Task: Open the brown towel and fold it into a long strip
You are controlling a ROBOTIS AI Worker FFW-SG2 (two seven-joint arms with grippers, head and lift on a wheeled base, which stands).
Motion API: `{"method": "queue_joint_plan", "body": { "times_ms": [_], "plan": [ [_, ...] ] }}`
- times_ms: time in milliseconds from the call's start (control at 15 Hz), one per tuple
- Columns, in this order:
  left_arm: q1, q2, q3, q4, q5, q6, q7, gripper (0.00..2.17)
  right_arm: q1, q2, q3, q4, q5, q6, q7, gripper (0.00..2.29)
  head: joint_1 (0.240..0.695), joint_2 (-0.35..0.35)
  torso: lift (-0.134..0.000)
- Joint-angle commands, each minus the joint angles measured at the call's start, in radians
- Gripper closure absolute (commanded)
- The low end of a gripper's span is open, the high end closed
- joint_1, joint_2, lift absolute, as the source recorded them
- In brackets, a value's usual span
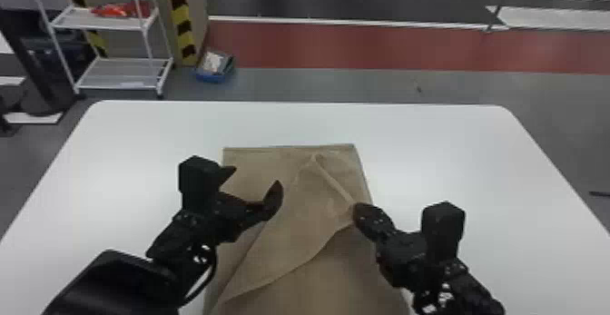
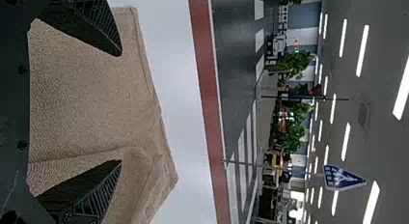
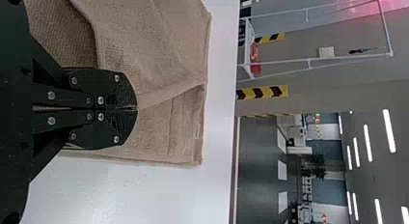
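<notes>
left claw released above brown towel | right claw grasping its folded-over flap | towel lies between worktop's left and right edges

At the lower right of the left wrist view, a pointed blue road sign on a thin pole bears white markings, too small to read.
</notes>
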Motion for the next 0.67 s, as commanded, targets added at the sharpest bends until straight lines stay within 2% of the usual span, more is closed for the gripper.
{"method": "queue_joint_plan", "body": {
  "times_ms": [0, 200, 333, 600],
  "plan": [
    [0.001, 0.0, -0.002, -0.001, -0.001, 0.0, 0.0, 0.09, 0.032, 0.0, -0.006, -0.07, -0.017, -0.007, 0.0, 1.48, 0.695, -0.063, -0.123],
    [0.0, 0.0, -0.002, 0.002, -0.001, 0.0, 0.002, 0.09, 0.078, -0.002, -0.06, -0.161, -0.063, -0.013, 0.009, 1.48, 0.695, -0.067, -0.123],
    [-0.013, 0.0, 0.0, 0.02, -0.001, -0.003, 0.002, 0.09, 0.08, 0.0, -0.138, -0.156, -0.085, -0.028, 0.003, 1.48, 0.695, -0.079, -0.123],
    [-0.037, -0.002, -0.005, 0.057, -0.001, -0.009, 0.003, 0.09, 0.04, 0.005, -0.287, -0.143, -0.114, -0.013, -0.015, 1.48, 0.695, -0.16, -0.123]
  ]
}}
